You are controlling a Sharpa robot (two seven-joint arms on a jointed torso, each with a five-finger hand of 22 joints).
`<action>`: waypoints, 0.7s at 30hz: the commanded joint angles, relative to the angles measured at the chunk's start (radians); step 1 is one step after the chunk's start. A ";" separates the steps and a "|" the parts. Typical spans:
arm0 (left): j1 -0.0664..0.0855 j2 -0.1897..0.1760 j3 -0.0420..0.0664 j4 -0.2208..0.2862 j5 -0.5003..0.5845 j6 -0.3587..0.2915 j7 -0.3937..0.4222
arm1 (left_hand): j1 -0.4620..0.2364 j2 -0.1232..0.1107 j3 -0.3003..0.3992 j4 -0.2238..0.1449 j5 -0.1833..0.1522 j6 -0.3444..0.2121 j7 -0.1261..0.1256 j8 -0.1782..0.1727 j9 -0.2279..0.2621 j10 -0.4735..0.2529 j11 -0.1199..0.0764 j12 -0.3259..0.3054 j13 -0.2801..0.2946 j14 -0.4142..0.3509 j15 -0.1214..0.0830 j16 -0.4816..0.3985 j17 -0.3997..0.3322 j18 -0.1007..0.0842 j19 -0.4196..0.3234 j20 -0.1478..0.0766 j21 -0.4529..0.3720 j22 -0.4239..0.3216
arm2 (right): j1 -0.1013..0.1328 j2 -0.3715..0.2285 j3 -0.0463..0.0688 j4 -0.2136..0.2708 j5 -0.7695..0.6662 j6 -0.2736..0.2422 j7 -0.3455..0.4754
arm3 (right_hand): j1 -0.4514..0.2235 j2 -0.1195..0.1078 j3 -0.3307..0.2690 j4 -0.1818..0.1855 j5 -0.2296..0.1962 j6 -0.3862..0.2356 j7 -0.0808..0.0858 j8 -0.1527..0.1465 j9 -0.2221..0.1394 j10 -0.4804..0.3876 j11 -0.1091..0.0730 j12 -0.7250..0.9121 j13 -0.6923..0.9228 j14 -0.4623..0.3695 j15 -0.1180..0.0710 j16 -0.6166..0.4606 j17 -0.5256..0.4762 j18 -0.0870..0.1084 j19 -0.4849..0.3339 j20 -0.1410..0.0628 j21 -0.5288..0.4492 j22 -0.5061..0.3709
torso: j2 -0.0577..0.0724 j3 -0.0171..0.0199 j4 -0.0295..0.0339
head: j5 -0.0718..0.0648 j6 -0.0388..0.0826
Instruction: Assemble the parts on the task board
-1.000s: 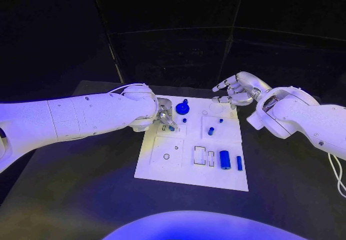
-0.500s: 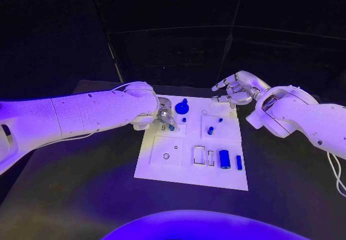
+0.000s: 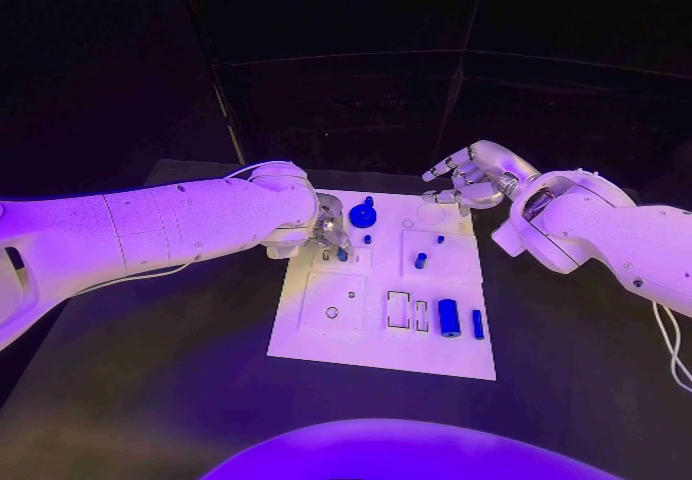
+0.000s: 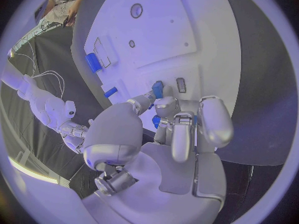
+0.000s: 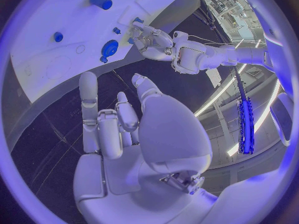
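A: What lies on the bench (image 3: 173, 360)?
B: A flat white board (image 3: 361, 345), smooth, with shallow rectangular and round recesses. The bench itself is dark and matte.
A: And the parts?
B: Small, blue, glossy. Near the front edge a stubby cylinder (image 3: 449, 318) and beside it a thin bar (image 3: 477, 324). Further back a round knob (image 3: 364, 214) and a short peg (image 3: 420, 260).
A: The left robot hand (image 3: 326, 232)?
B: Silver, over the board's left far corner, its fingertips pinching a small blue piece (image 4: 157, 89) above the board's surface.
A: The right robot hand (image 3: 469, 179)?
B: Above the far right corner, fingers apart and loosely bent, holding nothing.
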 commanded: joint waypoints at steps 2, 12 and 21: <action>-0.005 0.002 -0.004 0.000 0.011 0.019 -0.015 | -0.025 -0.010 -0.030 0.007 0.002 0.011 0.002 0.007 0.003 0.005 0.000 0.002 -0.002 0.104 -0.006 0.006 0.263 -0.019 0.006 -0.002 0.007 0.004 | 0.002 0.000 0.001 0.000 -0.003 0.006 0.002 | 0.004 0.001 0.004 -0.003 0.002 0.005 -0.001 0.004 -0.002 -0.005 -0.004 -0.007 -0.003 0.051 -0.007 -0.002 0.013 0.008 -0.002 -0.005 -0.008 -0.003 | 0.000 -0.0001 0.0006 | 0.000 0.000; -0.005 0.002 -0.004 -0.006 0.011 0.003 -0.017 | -0.078 -0.025 -0.111 0.045 0.002 0.029 -0.003 0.019 0.011 0.004 -0.004 -0.003 -0.012 0.104 -0.009 0.006 0.263 -0.021 0.008 -0.005 0.012 0.012 | 0.002 0.000 0.001 -0.002 -0.003 0.008 -0.001 | -0.002 -0.002 0.000 0.001 0.002 0.003 0.000 0.003 -0.002 -0.011 -0.004 -0.014 -0.011 0.048 -0.007 -0.008 -0.001 0.011 -0.012 -0.005 -0.019 -0.024 | 0.000 -0.0002 0.0007 | -0.001 -0.001; -0.005 0.002 -0.004 -0.015 0.011 -0.007 -0.016 | -0.132 -0.026 -0.199 0.096 0.002 0.034 -0.006 0.028 0.019 0.006 -0.006 0.002 -0.011 0.104 -0.011 0.006 0.263 -0.022 0.010 -0.007 0.016 0.020 | 0.002 -0.001 0.001 -0.001 -0.003 0.007 -0.004 | -0.025 -0.002 -0.010 0.022 -0.002 0.001 0.000 0.002 -0.002 -0.011 -0.003 -0.014 -0.013 0.047 -0.006 -0.010 -0.001 0.011 -0.013 -0.004 -0.024 -0.029 | -0.001 -0.0002 0.0001 | -0.001 0.000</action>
